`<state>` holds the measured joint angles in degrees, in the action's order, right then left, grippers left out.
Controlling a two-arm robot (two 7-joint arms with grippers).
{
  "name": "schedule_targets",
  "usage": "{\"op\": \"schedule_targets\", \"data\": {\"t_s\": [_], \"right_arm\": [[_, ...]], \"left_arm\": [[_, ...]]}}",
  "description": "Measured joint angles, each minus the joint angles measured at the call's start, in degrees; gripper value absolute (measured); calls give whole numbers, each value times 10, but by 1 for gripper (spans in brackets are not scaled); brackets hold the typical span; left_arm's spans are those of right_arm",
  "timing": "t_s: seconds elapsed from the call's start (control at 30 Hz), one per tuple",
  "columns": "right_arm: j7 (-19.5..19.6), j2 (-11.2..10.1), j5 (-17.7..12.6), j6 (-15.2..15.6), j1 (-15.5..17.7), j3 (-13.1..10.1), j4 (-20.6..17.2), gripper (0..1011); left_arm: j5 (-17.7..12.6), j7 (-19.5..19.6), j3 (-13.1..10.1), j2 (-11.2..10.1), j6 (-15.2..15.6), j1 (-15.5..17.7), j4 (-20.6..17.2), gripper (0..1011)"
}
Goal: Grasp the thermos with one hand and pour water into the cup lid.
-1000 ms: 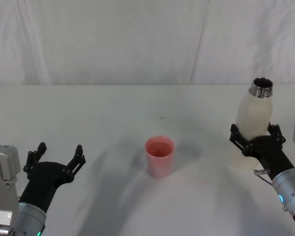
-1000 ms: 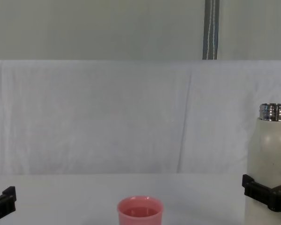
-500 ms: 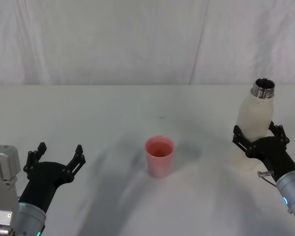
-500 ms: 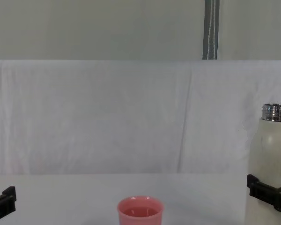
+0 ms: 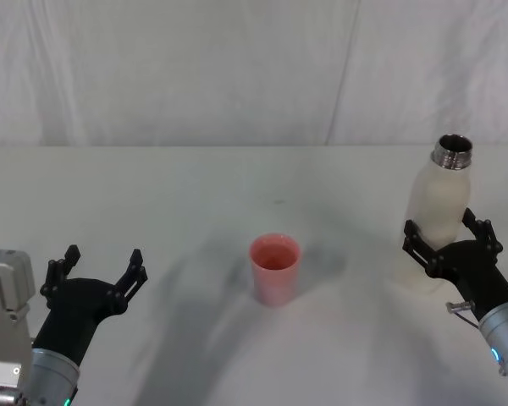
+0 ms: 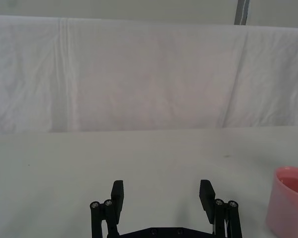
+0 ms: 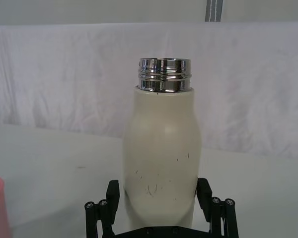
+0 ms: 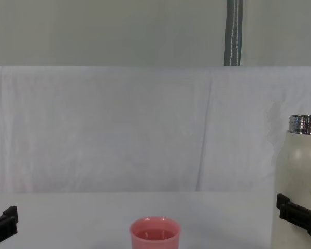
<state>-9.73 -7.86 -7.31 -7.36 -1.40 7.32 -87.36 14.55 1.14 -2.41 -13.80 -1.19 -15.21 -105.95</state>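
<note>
a tall cream-white thermos (image 5: 438,222) with a shiny threaded steel neck stands upright on the white table (image 5: 195,194), at the far right of the scene, its cap off and its mouth open. the right gripper (image 5: 447,238) reaches in from the near right, and its black jaws sit on either side of the lower half of the bottle; in the right wrist view a narrow gap shows between each jaw and the bottle wall, so the jaws appear spread and not squeezing it. the thermos seems to rest on the table under its own weight. well apart from it, toward the middle of the table, stands the small pink cup lid (image 5: 275,269), upright. pink-tinted water (image 5: 275,255) lies inside the cup lid, below the rim, which suggests that the pour itself is done. no stream runs between the bottle and the cup lid. the left gripper (image 5: 100,267) is parked at the near left, its fingers spread wide around nothing, with the cup lid off to its right. a creased white cloth backdrop (image 5: 237,68) hangs behind the table. judging from this, the main work is finished: the water is in the cup lid and the thermos is set back down upright. what seems left is for the right gripper to draw clear of the bottle.
</note>
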Motion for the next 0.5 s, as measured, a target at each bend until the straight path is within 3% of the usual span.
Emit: {"op": "schedule_targets", "data": {"t_s": [0.5], "right_arm": [[4,-3,8,-7,28,-2,-29,1001]], "left_arm": [[0,0,0,0,0,0,0,1001]]}}
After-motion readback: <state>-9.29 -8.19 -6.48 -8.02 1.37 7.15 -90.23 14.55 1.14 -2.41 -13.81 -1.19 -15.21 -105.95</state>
